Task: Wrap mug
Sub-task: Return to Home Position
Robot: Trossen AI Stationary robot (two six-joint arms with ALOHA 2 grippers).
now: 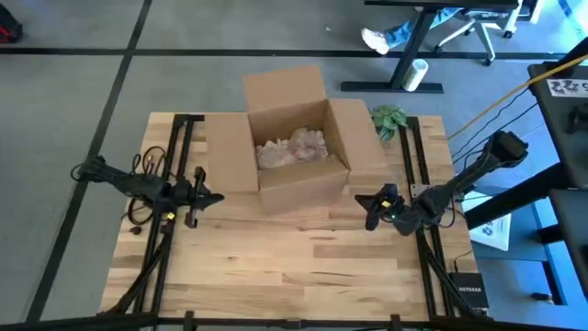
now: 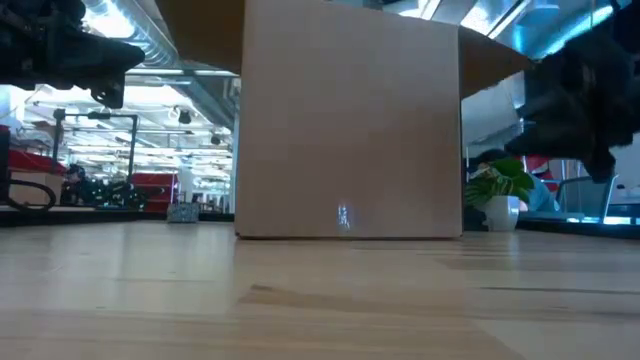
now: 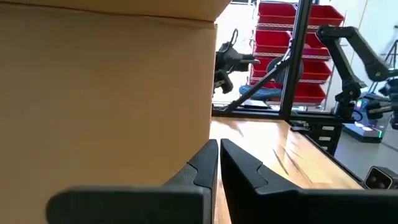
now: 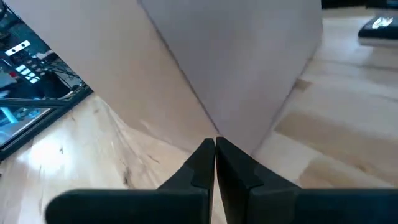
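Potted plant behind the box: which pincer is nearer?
Right. The right pincer is off the cardboard box's right front corner, on the plant's side. The left pincer is across the box, beside its left flap.

The brown cardboard box (image 1: 303, 188) stands upright, its flaps folded open. Pale bubble-wrap bundles (image 1: 292, 147) lie side by side on its floor.

L arm: stretched inward, wrist level, left gripper (image 1: 216, 197) fingers (image 3: 202, 165) pressed together. R arm: elbow bent back, right gripper (image 1: 366, 204) pointing inward, fingers (image 4: 199, 163) closed.
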